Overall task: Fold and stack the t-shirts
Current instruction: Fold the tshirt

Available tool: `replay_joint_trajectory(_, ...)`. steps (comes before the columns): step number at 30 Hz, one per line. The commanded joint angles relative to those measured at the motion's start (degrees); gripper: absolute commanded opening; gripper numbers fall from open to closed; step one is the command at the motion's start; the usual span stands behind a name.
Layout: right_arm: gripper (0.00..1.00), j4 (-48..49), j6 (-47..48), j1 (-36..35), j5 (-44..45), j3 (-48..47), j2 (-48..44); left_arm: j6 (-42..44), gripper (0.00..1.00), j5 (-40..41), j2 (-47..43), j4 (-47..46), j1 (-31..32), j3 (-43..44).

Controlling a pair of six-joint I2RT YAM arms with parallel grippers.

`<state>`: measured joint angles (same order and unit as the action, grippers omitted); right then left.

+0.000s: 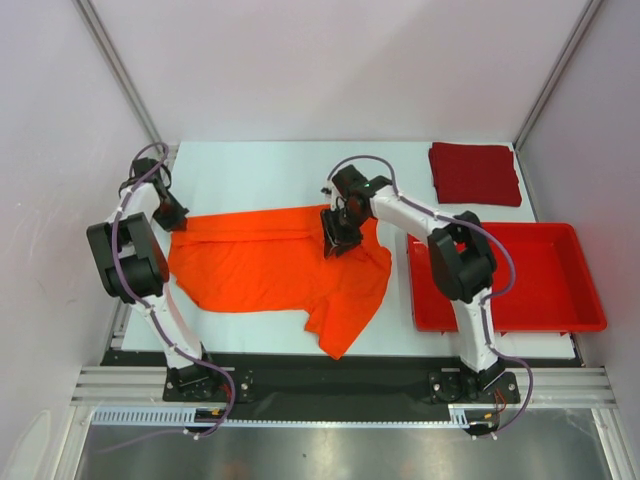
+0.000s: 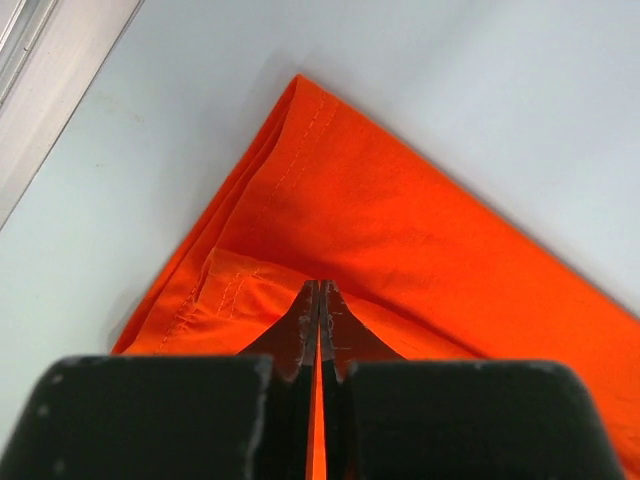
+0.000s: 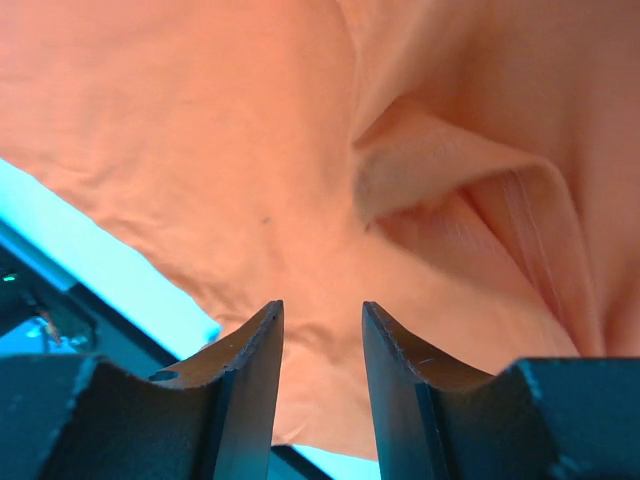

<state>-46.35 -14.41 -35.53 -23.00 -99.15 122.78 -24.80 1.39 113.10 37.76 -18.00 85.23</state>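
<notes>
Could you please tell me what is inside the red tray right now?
Nothing shows on the red tray's bare floor; the right arm overhead hides its left end.

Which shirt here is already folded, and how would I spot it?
Find the bright red tray on the right side of the table. Just beyond its far edge lies the dark red t-shirt. It is a neat folded square, darker than the tray, unlike the orange t-shirt lying rumpled mid-table.

The spread t-shirt (image 1: 270,265) lies left of the tray (image 1: 550,285), the folded t-shirt (image 1: 474,172) behind the tray.
</notes>
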Motion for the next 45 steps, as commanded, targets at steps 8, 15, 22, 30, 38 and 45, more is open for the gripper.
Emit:
replay_joint_trajectory(8,0.43,2.6,-2.4,4.2,1.2,4.6,-12.8,1.2,0.05,2.9,3.2,2.1,-0.7,5.4)
replay_joint_trajectory(15,0.43,2.5,-1.3,6.1,0.8,4.7,-12.9,1.9,0.04,4.6,-3.1,1.7,-0.8,-5.0)
replay_joint_trajectory(22,0.43,3.5,-0.9,6.3,-0.4,6.2,-13.3,0.8,0.06,5.5,-12.5,-2.6,-0.9,-16.1)
replay_joint_trajectory(30,0.44,2.1,-1.2,6.9,-0.1,5.8,-10.8,-1.9,0.03,5.9,-10.7,-2.9,-1.0,-15.2)
replay_joint_trajectory(38,0.45,-0.7,-1.0,9.0,1.4,3.4,-8.8,-2.6,0.15,10.6,-14.3,-2.3,-1.0,-11.1)
replay_joint_trajectory(45,0.43,-3.8,-1.3,9.3,4.3,-1.3,-3.6,-3.5,0.13,4.2,-9.7,-4.3,-0.7,-7.4)
